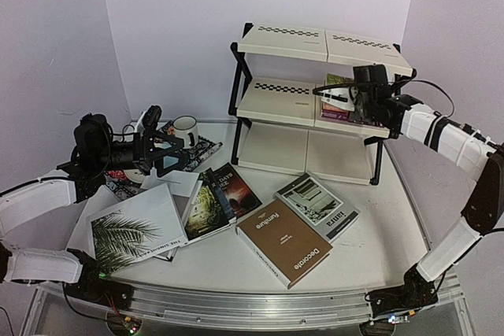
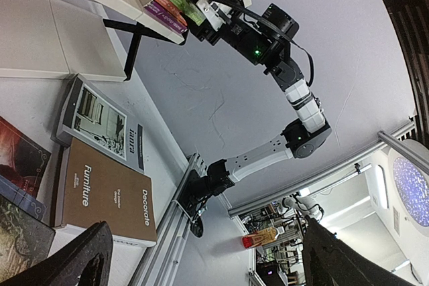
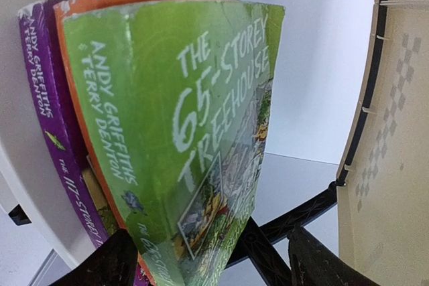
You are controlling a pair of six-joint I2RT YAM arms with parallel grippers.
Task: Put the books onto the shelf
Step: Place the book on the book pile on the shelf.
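The shelf stands at the back right. On its middle tier three books lie stacked flat: a green "65-Storey Treehouse", an orange one and a purple one. My right gripper is at that tier, open, with the green book's lower end between its spread fingers and a gap on the right side. On the table lie a palm-leaf book, two dark novels, the brown "Decorate" and the grey-white "ianra". My left gripper hovers open at the left, holding nothing.
A white mug stands at the back left on a dark patterned placemat. The right arm reaches up to the shelf. A metal rail runs along the table's near edge.
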